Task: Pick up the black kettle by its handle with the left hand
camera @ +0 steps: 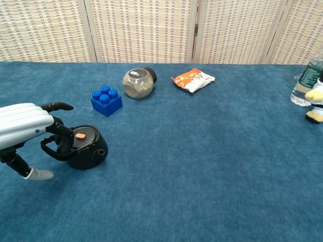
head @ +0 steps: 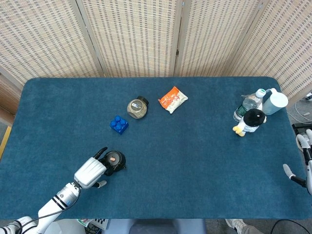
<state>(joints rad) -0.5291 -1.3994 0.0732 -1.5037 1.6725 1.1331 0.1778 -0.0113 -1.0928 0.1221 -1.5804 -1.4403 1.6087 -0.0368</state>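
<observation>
A small black kettle [camera: 86, 148] sat upright on the blue surface [camera: 202, 166]. Its lid bore an orange button. Its loop handle pointed left.

Left robot hand [camera: 25, 128]: silver-grey ribbed shell over the back, with one small blue dot on it; black fingers; a pale grey tip on the lowest digit.
Left forearm [head: 57, 200]: white rounded segments, with black bands at the wrist joint.
Right robot hand [head: 303, 161]: only partly visible at the right edge; black frame with pale grey finger segments and tips.
Cable: black, along the left forearm. Screws: too small to tell in either view.
</observation>
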